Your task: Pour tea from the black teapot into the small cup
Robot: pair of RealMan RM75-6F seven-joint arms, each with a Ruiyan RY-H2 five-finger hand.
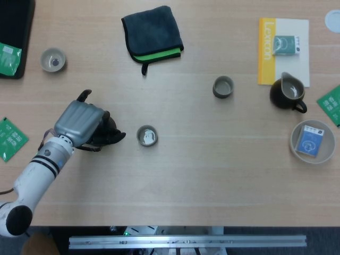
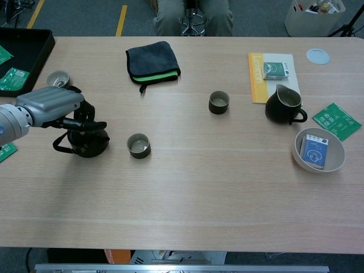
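The black teapot (image 1: 108,134) (image 2: 90,143) stands on the table at the left, largely covered from above by my left hand (image 1: 79,125) (image 2: 52,104). The hand's dark fingers (image 2: 86,124) curl over the pot's top, and a black handle loop (image 2: 61,145) shows at the pot's left side. Whether the fingers hold the handle is hidden. The small cup (image 1: 147,136) (image 2: 139,145) sits just right of the pot, a short gap away. My right hand does not show in either view.
Another cup (image 1: 223,87) (image 2: 219,102) stands mid-table and a third (image 1: 53,59) (image 2: 58,78) at the far left. A dark pitcher (image 1: 287,93), a yellow book (image 1: 268,50), a bowl (image 1: 313,142) and a grey cloth (image 1: 153,33) lie around. Green packets (image 1: 9,138) lie at the left.
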